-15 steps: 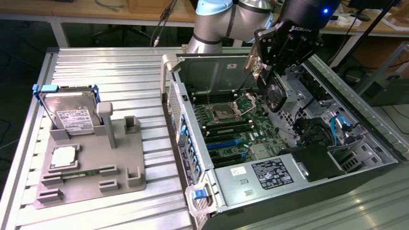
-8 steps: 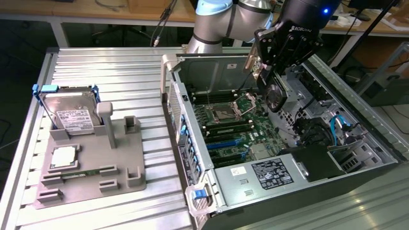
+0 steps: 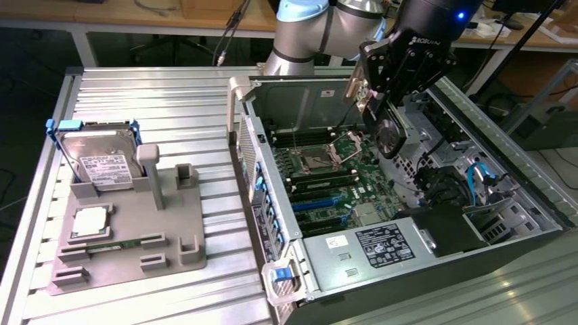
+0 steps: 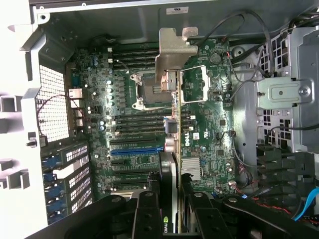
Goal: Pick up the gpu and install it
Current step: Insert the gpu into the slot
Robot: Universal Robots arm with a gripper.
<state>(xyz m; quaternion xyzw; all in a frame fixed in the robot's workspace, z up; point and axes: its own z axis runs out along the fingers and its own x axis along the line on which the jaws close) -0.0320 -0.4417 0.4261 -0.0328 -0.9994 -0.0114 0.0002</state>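
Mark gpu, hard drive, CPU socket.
gpu [image 4: 172, 52], wrist view, silver bracket.
hard drive [image 3: 103, 168], exterior view, white label.
CPU socket [image 3: 325, 155], exterior view, socket middle.

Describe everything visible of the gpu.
The gpu is a thin dark card with a round fan on one face and a silver metal bracket at one end. The pincer is clamped on it, holding it edge-down over the green motherboard inside the open computer case. Only the pincer visibly touches it.
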